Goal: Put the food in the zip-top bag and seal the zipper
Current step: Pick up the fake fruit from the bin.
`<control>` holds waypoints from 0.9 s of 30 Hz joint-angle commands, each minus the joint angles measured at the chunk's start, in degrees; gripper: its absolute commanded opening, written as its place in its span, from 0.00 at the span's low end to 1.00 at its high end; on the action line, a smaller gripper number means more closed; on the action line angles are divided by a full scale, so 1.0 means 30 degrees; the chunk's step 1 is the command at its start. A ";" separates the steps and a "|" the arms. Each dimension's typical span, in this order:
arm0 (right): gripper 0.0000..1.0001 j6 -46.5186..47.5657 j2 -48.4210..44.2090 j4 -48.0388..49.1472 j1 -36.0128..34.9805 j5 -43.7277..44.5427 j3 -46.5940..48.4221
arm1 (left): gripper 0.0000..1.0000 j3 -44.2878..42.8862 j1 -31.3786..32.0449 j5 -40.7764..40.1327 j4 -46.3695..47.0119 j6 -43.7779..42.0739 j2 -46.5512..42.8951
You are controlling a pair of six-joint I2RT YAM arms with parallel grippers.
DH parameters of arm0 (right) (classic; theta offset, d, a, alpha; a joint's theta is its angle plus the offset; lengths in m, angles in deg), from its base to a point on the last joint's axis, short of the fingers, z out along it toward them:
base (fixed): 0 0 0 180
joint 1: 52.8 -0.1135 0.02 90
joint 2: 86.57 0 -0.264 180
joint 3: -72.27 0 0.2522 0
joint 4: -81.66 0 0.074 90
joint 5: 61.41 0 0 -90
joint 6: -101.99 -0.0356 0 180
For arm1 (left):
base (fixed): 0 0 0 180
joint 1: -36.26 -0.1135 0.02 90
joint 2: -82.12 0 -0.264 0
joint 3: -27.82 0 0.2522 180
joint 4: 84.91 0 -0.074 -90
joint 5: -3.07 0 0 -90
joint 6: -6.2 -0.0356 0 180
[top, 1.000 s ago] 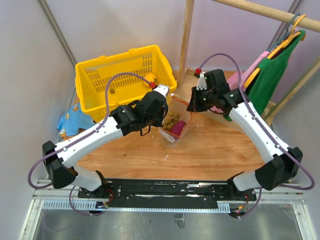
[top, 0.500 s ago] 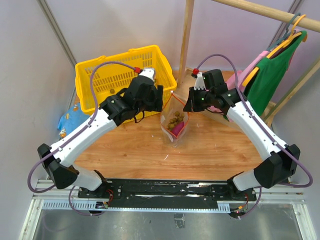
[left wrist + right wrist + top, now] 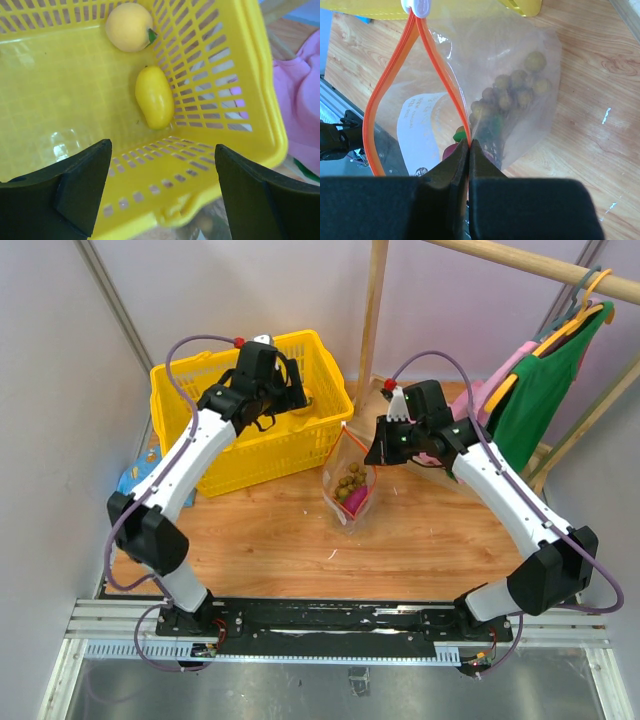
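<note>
The zip-top bag (image 3: 348,482) hangs upright over the wooden table, its mouth spread open. My right gripper (image 3: 469,145) is shut on one side of the orange zipper (image 3: 395,85), whose white slider (image 3: 420,6) sits at the far end. Olive-brown grapes (image 3: 512,92) and a bright magenta-pink piece (image 3: 451,150) lie inside the bag. My left gripper (image 3: 162,150) is open and empty above the yellow basket (image 3: 225,140), near its right wall. In the basket lie a round yellow-orange fruit (image 3: 129,26) and an oblong yellow fruit (image 3: 155,97).
A blue packet (image 3: 140,485) lies left of the basket (image 3: 200,390). A wooden post (image 3: 373,310) rises behind the bag. Pink and green clothes (image 3: 540,380) hang on a rail at the right, with pink cloth (image 3: 300,100) beside the basket.
My left arm has swung from the bag's mouth back over the basket and opened its jaws. The right gripper has kept its hold, and the bag now hangs more upright.
</note>
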 commanded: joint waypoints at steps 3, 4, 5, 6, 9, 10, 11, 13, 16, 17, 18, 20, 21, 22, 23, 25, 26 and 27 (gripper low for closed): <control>0.01 -0.0223 0.0054 0.0475 -0.0300 -0.0451 -0.0477 | 0.89 -0.2029 -0.1386 0.1923 0.0073 0.2107 0.3538; 0.01 -0.0245 0.0054 0.0505 -0.0300 -0.0480 -0.0519 | 0.89 -0.2481 -0.1491 0.1999 0.0009 0.2261 0.4216; 0.01 -0.0274 0.0054 0.0539 -0.0322 -0.0495 -0.0560 | 0.90 -0.2919 -0.1541 0.2090 -0.0032 0.2371 0.4813; 0.01 -0.0281 0.0032 0.0546 -0.0321 -0.0511 -0.0617 | 0.90 -0.3314 -0.1580 0.2167 -0.0041 0.2488 0.5470; 0.01 -0.0316 -0.0015 0.0579 -0.0351 -0.0530 -0.0757 | 0.92 -0.4648 -0.1724 0.2832 -0.0405 0.2915 0.7547; 0.00 -0.0312 -0.0046 0.0595 -0.0354 -0.0505 -0.0773 | 0.93 -0.5121 -0.1731 0.2915 -0.0487 0.3039 0.8071; 0.00 -0.0337 -0.0075 0.0604 -0.0358 -0.0476 -0.0823 | 0.93 -0.5362 -0.1758 0.2951 -0.0552 0.3179 0.8528; 0.01 -0.0315 -0.0159 0.0586 -0.0358 -0.0438 -0.0923 | 0.94 -0.5517 -0.1765 0.3029 -0.0550 0.3410 0.9233; 0.01 -0.0315 -0.0285 0.0581 -0.0358 -0.0381 -0.1077 | 0.94 -0.5370 -0.1779 0.3317 -0.0284 0.3730 0.9901; 0.01 -0.0312 -0.0314 0.0577 -0.0358 -0.0354 -0.1117 | 0.94 -0.5297 -0.1786 0.3437 -0.0182 0.3798 1.0120; 0.01 -0.0326 -0.0373 0.0576 -0.0351 -0.0329 -0.1152 | 0.94 -0.5222 -0.1786 0.3566 -0.0111 0.3867 1.0312; 0.00 -0.0334 -0.0407 0.0579 -0.0358 -0.0294 -0.1236 | 0.94 -0.4989 -0.1784 0.3996 0.0123 0.3977 1.0686; 0.01 -0.0318 -0.0428 0.0584 -0.0358 -0.0292 -0.1251 | 0.94 -0.4814 -0.1779 0.4251 0.0330 0.4018 1.0848; 0.01 -0.0316 -0.0438 0.0599 -0.0358 -0.0292 -0.1260 | 0.94 -0.4591 -0.1778 0.4436 0.0543 0.4096 1.0996; 0.01 -0.0312 -0.0421 0.0590 -0.0358 -0.0292 -0.1287 | 0.94 -0.4405 -0.1779 0.4573 0.0708 0.4161 1.1135; 0.01 -0.0318 -0.0415 0.0598 -0.0358 -0.0335 -0.1299 | 0.93 -0.3996 -0.1795 0.4822 0.1064 0.4273 1.1403; 0.01 -0.0334 -0.0385 0.0601 -0.0358 -0.0364 -0.1299 | 0.92 -0.3844 -0.1795 0.4991 0.1328 0.4297 1.1519; 0.01 -0.0329 -0.0385 0.0605 -0.0358 -0.0378 -0.1302 | 0.92 -0.3671 -0.1795 0.5188 0.1605 0.4267 1.1648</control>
